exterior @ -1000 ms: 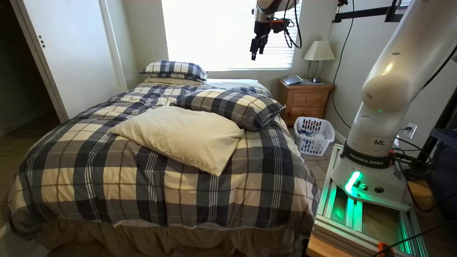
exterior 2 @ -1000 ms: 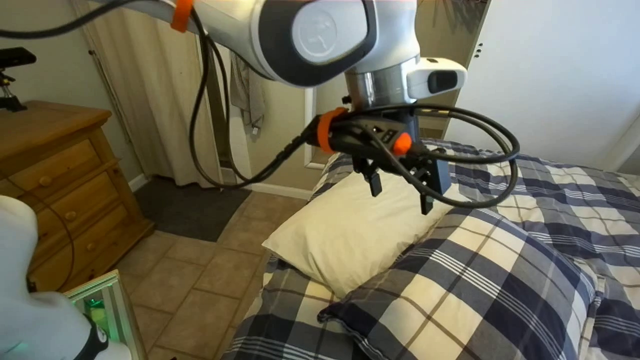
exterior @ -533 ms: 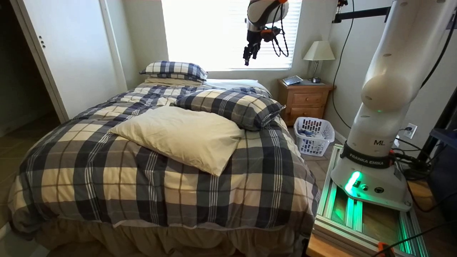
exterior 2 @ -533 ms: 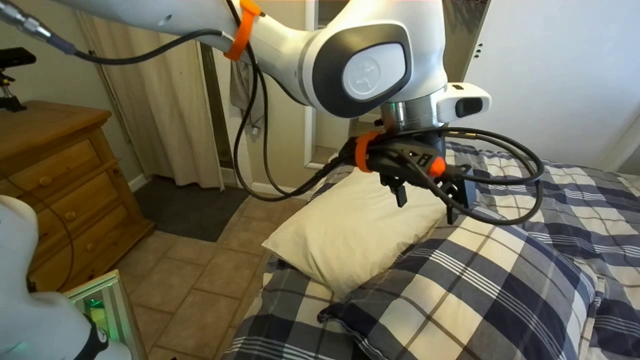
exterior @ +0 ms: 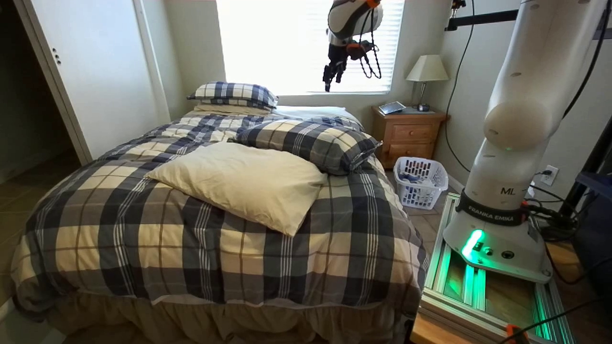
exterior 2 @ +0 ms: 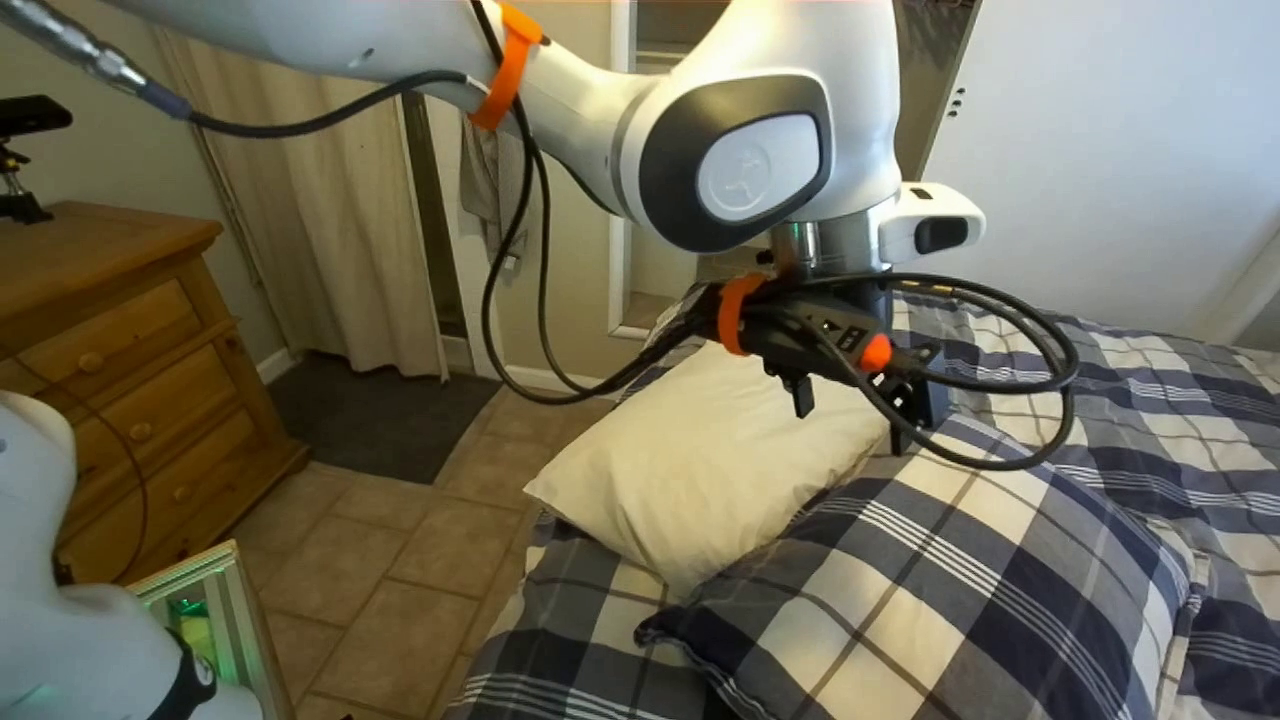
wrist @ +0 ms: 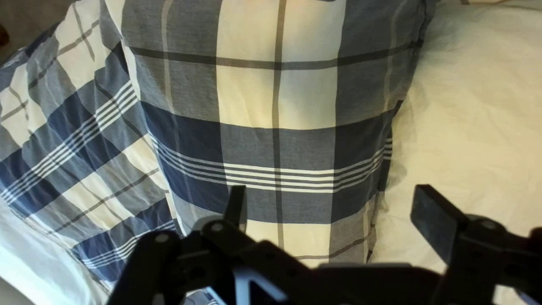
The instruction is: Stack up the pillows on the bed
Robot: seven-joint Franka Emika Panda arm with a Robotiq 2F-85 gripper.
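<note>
While the upper-left pillows (exterior: 232, 91) look kinda stacked, the mid-frame cream pillow (exterior: 244, 181) and plaid pillow (exterior: 311, 142) don't yet; jaws wide, empty.

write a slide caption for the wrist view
Open end effector above a plaid pillow, with the cream pillow at the frame's right.

Open air between the parted fingers (wrist: 437, 223), plaid pillow (wrist: 250, 148) and cream pillow (wrist: 478, 127) touching below, looped cables (exterior 2: 985, 464) jutting out alongside, free comforter (exterior: 158, 258) beside the cream pillow
</note>
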